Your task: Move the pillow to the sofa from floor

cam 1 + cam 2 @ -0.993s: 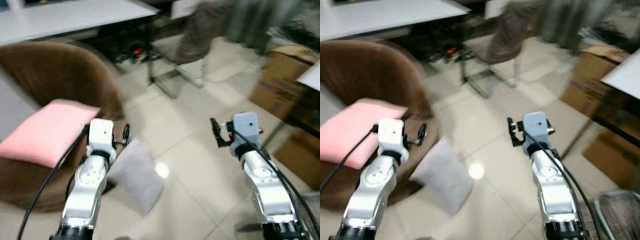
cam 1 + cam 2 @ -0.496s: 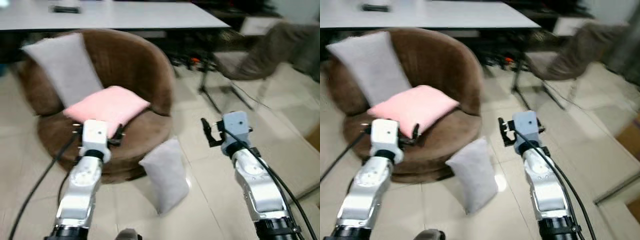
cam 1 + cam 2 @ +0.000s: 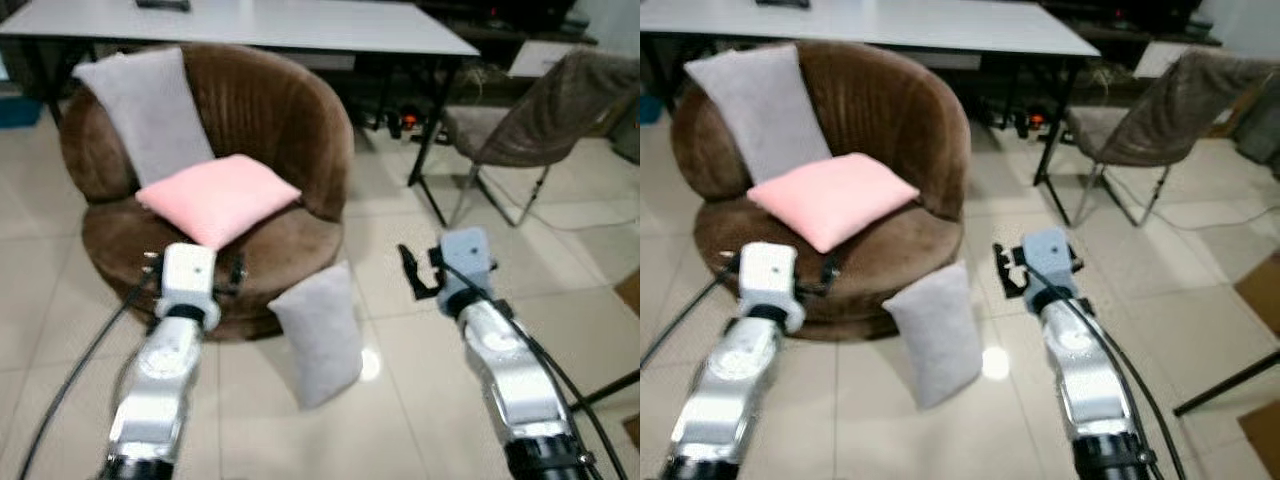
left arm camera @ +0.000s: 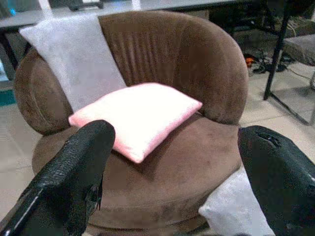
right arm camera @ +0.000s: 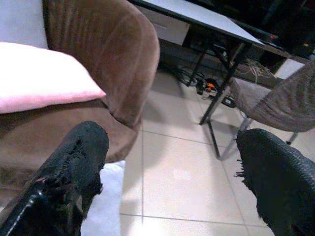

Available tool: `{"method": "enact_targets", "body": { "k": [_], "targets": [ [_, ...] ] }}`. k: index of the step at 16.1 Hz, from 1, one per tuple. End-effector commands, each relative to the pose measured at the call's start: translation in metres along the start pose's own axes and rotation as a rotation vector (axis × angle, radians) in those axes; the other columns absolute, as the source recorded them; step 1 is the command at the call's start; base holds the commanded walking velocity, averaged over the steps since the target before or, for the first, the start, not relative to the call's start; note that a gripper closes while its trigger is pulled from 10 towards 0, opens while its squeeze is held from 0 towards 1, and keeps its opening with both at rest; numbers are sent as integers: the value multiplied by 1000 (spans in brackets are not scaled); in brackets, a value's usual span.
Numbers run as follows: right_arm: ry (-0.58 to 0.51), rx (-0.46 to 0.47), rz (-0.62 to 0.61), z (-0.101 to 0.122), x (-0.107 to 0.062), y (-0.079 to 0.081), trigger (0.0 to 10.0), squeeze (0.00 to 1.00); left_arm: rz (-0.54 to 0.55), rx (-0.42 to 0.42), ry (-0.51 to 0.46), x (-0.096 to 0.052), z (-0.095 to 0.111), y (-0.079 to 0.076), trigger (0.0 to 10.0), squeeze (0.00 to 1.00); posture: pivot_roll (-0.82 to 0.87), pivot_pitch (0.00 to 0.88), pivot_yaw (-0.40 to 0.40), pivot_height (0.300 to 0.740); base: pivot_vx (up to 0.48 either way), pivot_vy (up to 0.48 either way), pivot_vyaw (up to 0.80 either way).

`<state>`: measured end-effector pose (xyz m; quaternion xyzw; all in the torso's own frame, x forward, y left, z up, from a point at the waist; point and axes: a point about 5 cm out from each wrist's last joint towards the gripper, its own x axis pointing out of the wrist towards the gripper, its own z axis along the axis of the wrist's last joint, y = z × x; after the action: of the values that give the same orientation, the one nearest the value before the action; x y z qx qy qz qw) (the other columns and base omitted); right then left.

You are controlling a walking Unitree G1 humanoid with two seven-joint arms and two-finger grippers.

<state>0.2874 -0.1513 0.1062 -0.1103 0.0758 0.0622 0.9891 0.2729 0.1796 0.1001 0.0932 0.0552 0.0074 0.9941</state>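
Observation:
A grey pillow (image 3: pixel 318 335) stands on the tiled floor, leaning against the front of a round brown sofa chair (image 3: pixel 300 130). On the seat lies a pink pillow (image 3: pixel 218 197), and another grey pillow (image 3: pixel 150 115) rests against the backrest. My left gripper (image 3: pixel 194 268) is held up in front of the sofa seat, open, with its fingers (image 4: pixel 74 172) wide apart and nothing between them. My right gripper (image 5: pixel 172 172) hovers to the right of the floor pillow, also open and empty. Neither gripper touches a pillow.
A long white table (image 3: pixel 300 25) stands behind the sofa chair, with cables (image 3: pixel 400 122) on the floor beneath it. A brown folding chair (image 3: pixel 540 110) is at the back right. Bare tiles (image 3: pixel 420 400) stretch between my arms and to the right.
The whole view has swung so the sofa chair now sits left of centre and the floor pillow near the middle, both sharp. Both arms hold the same raised pose, grippers still open.

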Motion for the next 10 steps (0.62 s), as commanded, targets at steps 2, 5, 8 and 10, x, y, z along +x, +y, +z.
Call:
{"method": "enact_targets", "body": {
  "k": [2,5,8,10],
  "targets": [
    [-3,5,-27,1,0,-10,10000,0,-25,-7,-21,1,5,-9,10000,1000,-62,0,-54,740,0,-480,0],
    [-2,4,-23,1,0,-8,10000,0,-28,-29,-10,2,5,-9,10000,957,-56,0,-50,740,0,-160,0],
    [-11,15,-22,1,0,-6,10000,0,-23,-14,-13,4,6,-7,10000,973,-53,0,-37,740,0,0,0],
    [-4,48,-34,-1,0,-7,10000,0,-28,-34,-29,6,11,-7,10000,973,-51,0,-34,740,0,0,-381]
  ]
}}
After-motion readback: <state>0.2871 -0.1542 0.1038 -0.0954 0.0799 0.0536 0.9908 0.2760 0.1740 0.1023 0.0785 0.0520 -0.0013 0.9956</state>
